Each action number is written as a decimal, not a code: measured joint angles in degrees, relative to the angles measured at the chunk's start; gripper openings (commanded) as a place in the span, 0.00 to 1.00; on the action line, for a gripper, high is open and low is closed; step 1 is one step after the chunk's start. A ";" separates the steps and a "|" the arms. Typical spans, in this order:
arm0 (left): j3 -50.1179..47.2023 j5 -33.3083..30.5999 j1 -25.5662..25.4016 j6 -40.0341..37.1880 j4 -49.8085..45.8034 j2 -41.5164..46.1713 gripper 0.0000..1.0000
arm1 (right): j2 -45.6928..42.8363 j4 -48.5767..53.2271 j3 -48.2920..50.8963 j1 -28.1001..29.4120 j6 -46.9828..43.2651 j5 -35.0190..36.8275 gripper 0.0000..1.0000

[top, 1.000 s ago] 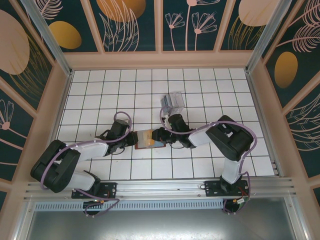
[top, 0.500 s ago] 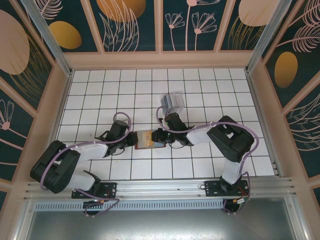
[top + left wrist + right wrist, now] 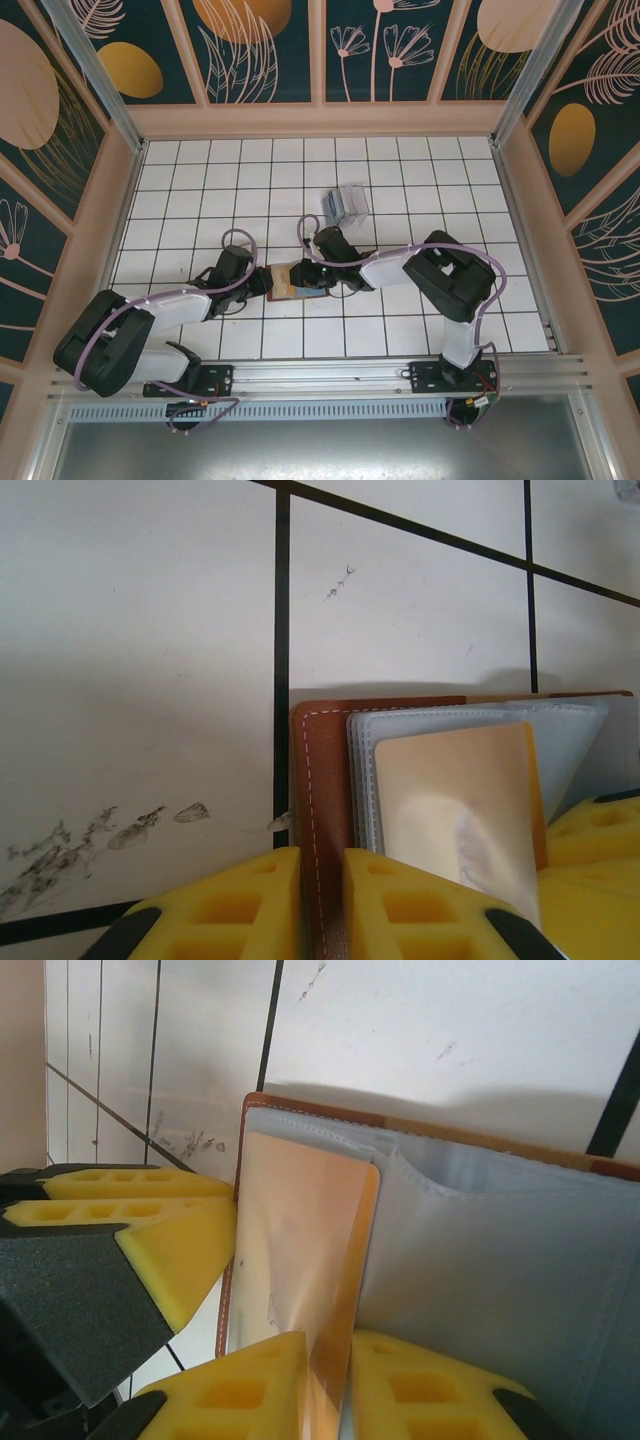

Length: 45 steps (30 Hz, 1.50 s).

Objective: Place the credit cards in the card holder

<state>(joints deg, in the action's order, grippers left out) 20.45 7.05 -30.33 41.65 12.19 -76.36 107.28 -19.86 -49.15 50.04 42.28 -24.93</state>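
The left gripper [image 3: 322, 870] clamped the card holder [image 3: 322, 770] by its brown cover. The right gripper [image 3: 328, 1350] pinched an orange card [image 3: 300, 1240] lying in it.

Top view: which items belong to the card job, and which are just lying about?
In the job:
card holder, pinched at its cover by the left gripper
orange card, gripped by the right gripper

Lying about:
clear plastic box, apart beyond both grippers; contents too small to tell

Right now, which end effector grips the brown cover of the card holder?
The left end effector: its fingers clamp the card holder by its stitched brown cover. The right end effector pinches an orange leaf inside instead.
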 measured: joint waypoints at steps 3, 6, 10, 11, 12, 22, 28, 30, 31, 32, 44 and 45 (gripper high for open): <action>0.00 0.46 -0.02 0.00 -0.02 -0.02 0.21 | -1.11 1.70 0.13 0.04 -0.26 0.96 0.28; 0.00 1.16 -0.13 -0.02 0.00 -0.02 0.21 | -3.08 3.69 0.57 0.11 -1.11 2.21 0.29; 0.00 1.53 -0.22 -0.02 -0.02 -0.02 0.20 | -4.68 5.64 0.85 0.17 -1.97 3.48 0.22; 0.00 1.55 -0.22 0.00 0.00 -0.02 0.19 | -4.66 5.60 0.92 0.17 -2.01 3.48 0.20; 0.00 1.55 -0.22 0.02 0.04 -0.02 0.19 | -4.59 5.55 1.07 0.17 -1.88 3.28 0.17; 0.00 1.05 -0.17 0.22 0.74 -0.74 0.21 | -0.70 1.88 0.33 0.15 -0.39 -0.92 0.19; -0.09 -0.50 -0.11 0.22 -0.46 1.16 0.24 | -0.66 2.56 -0.37 0.17 -1.05 -1.27 0.24; -0.11 -0.92 -0.13 0.17 -1.09 2.91 0.27 | -1.16 3.32 -0.37 0.17 -1.55 -0.98 0.27; -0.09 -1.40 -0.22 0.04 -1.55 3.98 0.28 | -1.81 3.96 -0.31 0.17 -1.73 -0.42 0.30; -0.07 -1.81 -0.24 0.11 -2.03 4.87 0.28 | -2.56 4.70 -0.20 0.17 -1.88 0.02 0.33; -0.94 -2.08 -0.33 0.22 -6.36 10.27 0.33 | -15.56 17.07 2.47 0.15 -4.70 14.51 0.47; -1.31 -1.36 -0.33 0.42 -6.40 10.27 0.35 | -15.63 18.18 2.56 0.15 -4.87 15.67 0.49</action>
<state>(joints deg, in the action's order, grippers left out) 19.14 5.69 -30.65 42.06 5.78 -66.08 91.66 -1.67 -46.59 50.19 37.41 -9.26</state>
